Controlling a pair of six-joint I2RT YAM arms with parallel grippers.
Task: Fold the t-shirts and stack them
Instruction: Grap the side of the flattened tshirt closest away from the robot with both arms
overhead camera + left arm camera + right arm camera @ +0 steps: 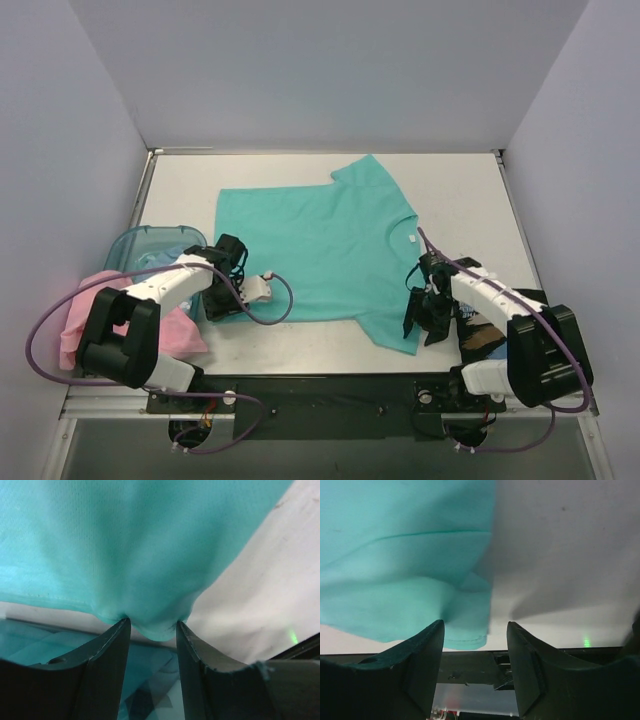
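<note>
The teal t-shirt lies spread flat on the table, and everything else sits around it. The pink t-shirt is crumpled off its hem side, next to the blue tub. The left gripper sits at the teal shirt's near hem corner. Its jaws are parted and hold nothing, with a small bulge of hem dipping between the tips. The right gripper is at the shirt's near sleeve, also spread and unloaded, with the sleeve edge lying between its fingers. If either gripper closes this shallowly, the cloth could slip out. A lopsided lift would probably skew the fold. The tub close beside the hem corner might catch the left fingers.
</note>
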